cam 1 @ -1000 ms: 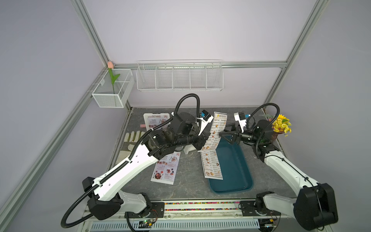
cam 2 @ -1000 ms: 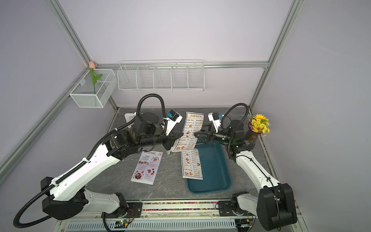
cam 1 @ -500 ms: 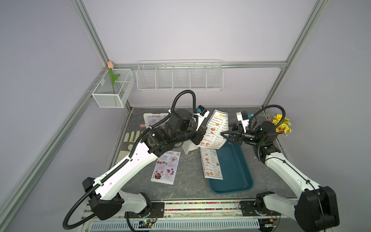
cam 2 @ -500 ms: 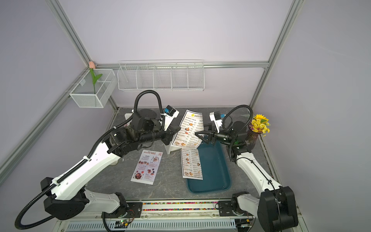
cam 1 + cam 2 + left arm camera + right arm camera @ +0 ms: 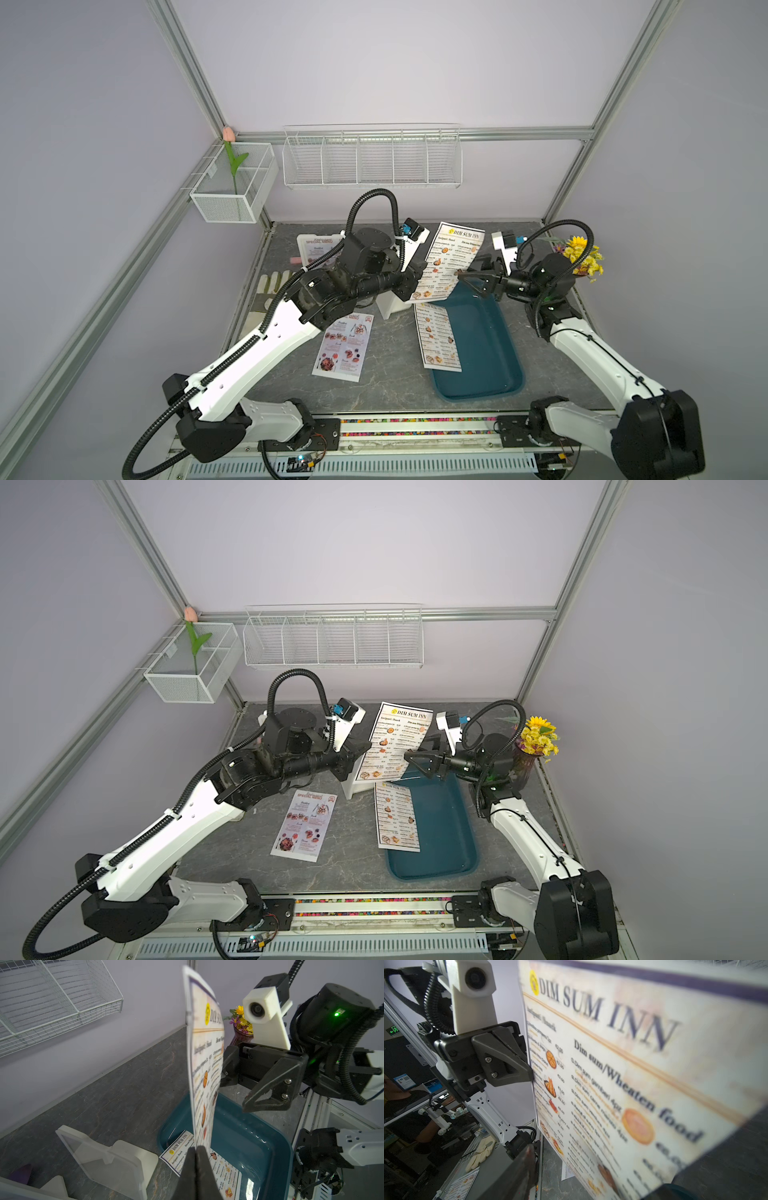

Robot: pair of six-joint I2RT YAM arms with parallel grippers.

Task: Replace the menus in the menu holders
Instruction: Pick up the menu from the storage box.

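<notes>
1. Left gripper: the fingers are pressed together, pinching one long edge of the DIM SUM INN menu in its lower half.
2. Right gripper: the fingers stand wide apart, with their tips at the sheet's opposite long edge. Whether they touch the paper cannot be told.
3. DIM SUM INN menu, in both top views: it is held in the air over the far end of the teal tray. Its long axis is near upright with the heading uppermost, its printed face is toward the right gripper, and the sheet is slightly bowed.
4. Left arm: it reaches from the near-left base forward over the table, wrist about level, gripper pointing to the robot's right.
5. Right arm: it rises from the near-right base, wrist pointing to the robot's left. The two grippers face each other across the sheet.
6. Surroundings:
   - A clear-fronted menu holder stands just below the left gripper.
   - A second DIM SUM INN menu lies flat, partly over the tray's rim.
   - A SPECIAL MENU sheet lies flat on the table.
   - A far menu holder at the back left shows a SPECIAL MENU page.
</notes>
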